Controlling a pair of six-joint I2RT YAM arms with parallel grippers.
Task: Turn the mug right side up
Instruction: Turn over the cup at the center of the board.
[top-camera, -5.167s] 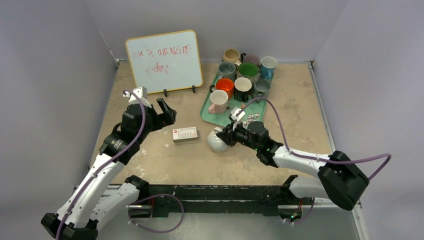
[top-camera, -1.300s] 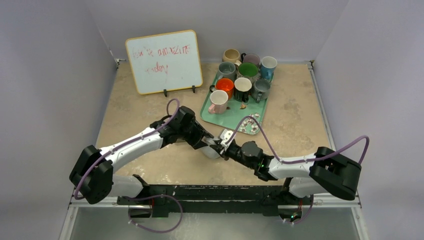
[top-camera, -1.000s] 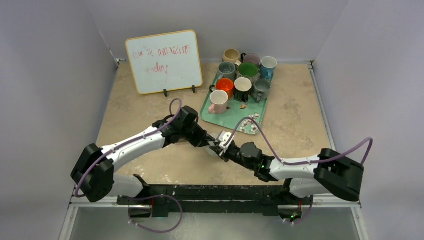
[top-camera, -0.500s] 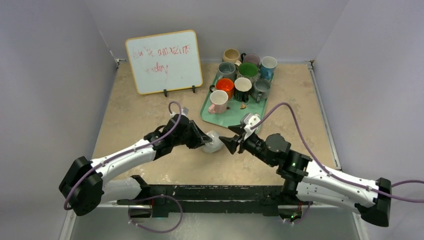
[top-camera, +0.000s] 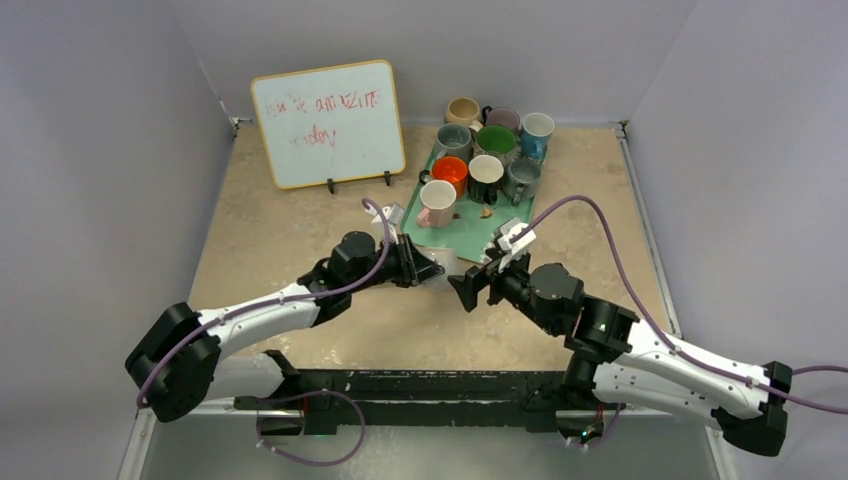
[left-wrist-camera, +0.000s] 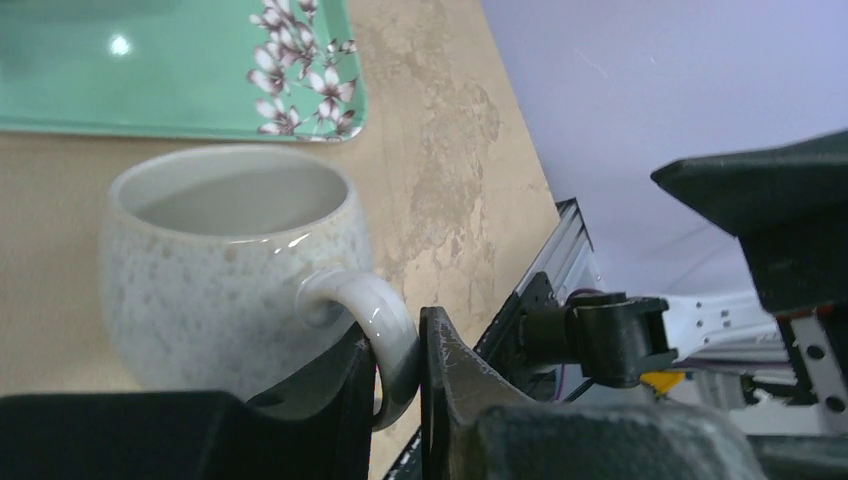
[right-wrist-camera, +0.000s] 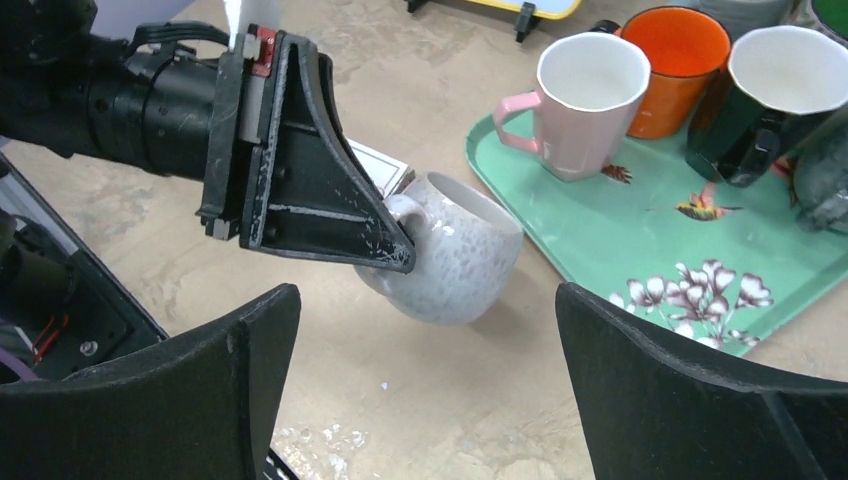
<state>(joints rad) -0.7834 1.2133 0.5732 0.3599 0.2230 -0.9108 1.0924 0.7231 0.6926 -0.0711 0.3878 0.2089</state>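
The mug is white with grey speckles and sits just in front of the tray's near edge. My left gripper is shut on its handle, which is pinched between the two black fingers. The mug hangs tilted, its mouth turned up and towards the tray, its base well clear of the table. My right gripper stands wide open just right of the mug and apart from it. Nothing is between the right gripper's fingers.
A green flowered tray behind the mug holds several upright mugs, the pink one nearest. A whiteboard stands at the back left. A small box lies behind the left gripper's fingers. The table's near rail is close.
My right gripper has opened wide and drawn back to the right, off the mug. The left gripper took the handle, carried the mug towards the tray and turned its mouth upward.
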